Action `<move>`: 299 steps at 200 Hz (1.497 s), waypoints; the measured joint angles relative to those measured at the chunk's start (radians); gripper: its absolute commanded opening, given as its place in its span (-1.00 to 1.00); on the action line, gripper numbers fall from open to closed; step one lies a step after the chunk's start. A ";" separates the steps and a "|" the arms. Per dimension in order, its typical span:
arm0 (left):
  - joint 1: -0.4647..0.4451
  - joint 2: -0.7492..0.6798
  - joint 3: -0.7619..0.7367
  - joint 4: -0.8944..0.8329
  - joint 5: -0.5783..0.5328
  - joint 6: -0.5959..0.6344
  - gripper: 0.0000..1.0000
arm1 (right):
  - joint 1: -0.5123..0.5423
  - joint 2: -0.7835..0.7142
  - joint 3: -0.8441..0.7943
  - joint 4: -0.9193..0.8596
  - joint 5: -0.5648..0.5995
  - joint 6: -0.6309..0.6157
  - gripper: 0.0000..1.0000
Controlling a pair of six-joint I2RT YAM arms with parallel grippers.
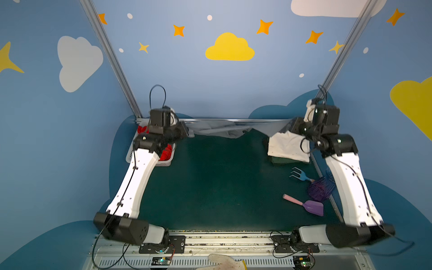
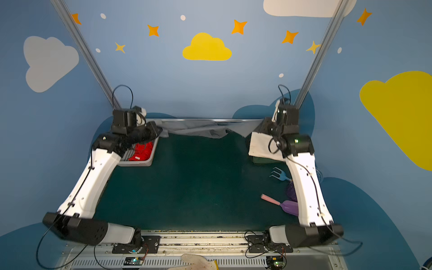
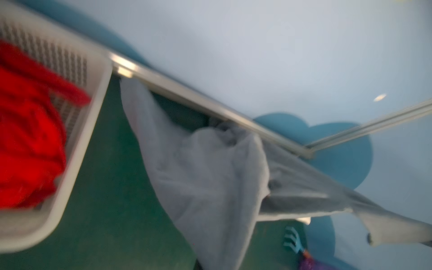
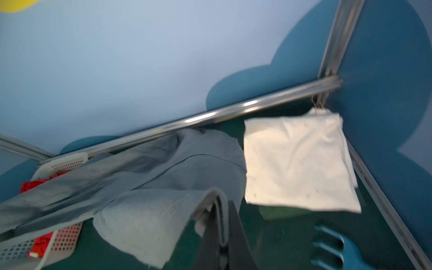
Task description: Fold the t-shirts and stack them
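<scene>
Grey t-shirt [image 1: 217, 129] up off the green tabletop [image 1: 210, 187] at the far edge, hanging like a saggy line between both arms, bunched and droopy in the middle. Left pincer [image 1: 184, 132] pressed together on one end of it, tips hidden by the cloth. Right pincer [image 4: 222, 217] pressed together on the other end, a fold of grey cloth pinched between the dark fingers [image 4: 233, 238], easy to see in the right wrist view. Cream-white t-shirt [image 1: 287, 146] folded into a square in the far right corner, lying on something dark green [image 1: 280, 161], just beside the right pincer. Red t-shirt [image 2: 141, 152] scrunched up inside the white basket [image 2: 138, 164] in the far left corner, under the left arm. Near the right arm, well apart from the shirts: a blue toy rake [image 1: 300, 175], a purple mesh basket and a purple scoop with a pink handle [image 1: 313, 207].
</scene>
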 measured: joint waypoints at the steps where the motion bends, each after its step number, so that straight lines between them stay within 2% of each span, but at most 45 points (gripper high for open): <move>1: -0.002 -0.013 -0.027 0.006 -0.004 -0.002 -0.93 | 0.002 -0.017 -0.025 0.004 0.004 0.002 -1.00; 12: -0.016 -0.104 -0.217 0.043 -0.024 -0.024 -0.91 | 0.013 -0.142 -0.206 0.026 0.020 0.024 -1.00; 40: -0.032 -0.266 -0.603 0.060 -0.064 -0.092 -0.36 | 0.066 -0.389 -0.600 -0.003 0.045 0.108 -1.00; 60: -0.037 -0.381 -0.745 0.030 -0.096 -0.128 -0.39 | 0.140 -0.549 -0.802 -0.085 0.062 0.200 -1.00; 66: -0.037 -0.420 -0.765 0.022 -0.105 -0.137 -0.27 | 0.158 -0.599 -0.844 -0.115 0.064 0.227 -1.00; 72: -0.037 -0.462 -0.780 0.014 -0.116 -0.141 -0.14 | 0.174 -0.644 -0.879 -0.143 0.066 0.254 -0.91; 85: -0.038 -0.528 -0.786 0.007 -0.135 -0.156 -0.12 | 0.190 -0.727 -0.916 -0.207 0.066 0.295 -0.99; 94: -0.038 -0.557 -0.780 0.008 -0.146 -0.158 -0.08 | 0.196 -0.755 -0.918 -0.231 0.064 0.309 -0.80; 104: -0.038 -0.574 -0.769 0.008 -0.154 -0.158 -0.01 | 0.200 -0.761 -0.911 -0.242 0.061 0.321 -0.26; 109: -0.038 -0.575 -0.762 0.008 -0.158 -0.158 -0.01 | 0.201 -0.752 -0.903 -0.248 0.058 0.326 -0.01; 119: -0.038 -0.560 -0.748 0.013 -0.165 -0.155 0.01 | 0.204 -0.710 -0.871 -0.270 0.058 0.330 0.22; 134: -0.038 -0.515 -0.735 0.031 -0.175 -0.150 0.20 | 0.209 -0.616 -0.797 -0.284 0.060 0.323 0.48; 144: -0.038 -0.471 -0.730 0.048 -0.174 -0.148 0.21 | 0.209 -0.541 -0.738 -0.283 0.066 0.314 0.57; 169: -0.038 -0.335 -0.730 0.107 -0.175 -0.145 0.36 | 0.211 -0.380 -0.624 -0.274 0.089 0.289 0.64; 205: -0.025 -0.133 -0.718 0.189 -0.180 -0.134 0.43 | 0.210 -0.210 -0.541 -0.180 0.086 0.244 0.66; 254: 0.000 0.248 -0.501 0.227 -0.186 -0.096 0.49 | 0.210 0.109 -0.359 -0.043 0.010 0.185 0.65; 262: 0.002 0.290 -0.482 0.239 -0.184 -0.093 0.51 | 0.210 0.159 -0.335 -0.025 -0.002 0.179 0.65; 275: 0.004 0.355 -0.459 0.253 -0.179 -0.088 0.65 | 0.210 0.241 -0.302 -0.006 -0.014 0.169 0.65; 299: 0.003 0.434 -0.398 0.249 -0.177 -0.081 0.64 | 0.210 0.377 -0.270 0.015 -0.025 0.162 0.68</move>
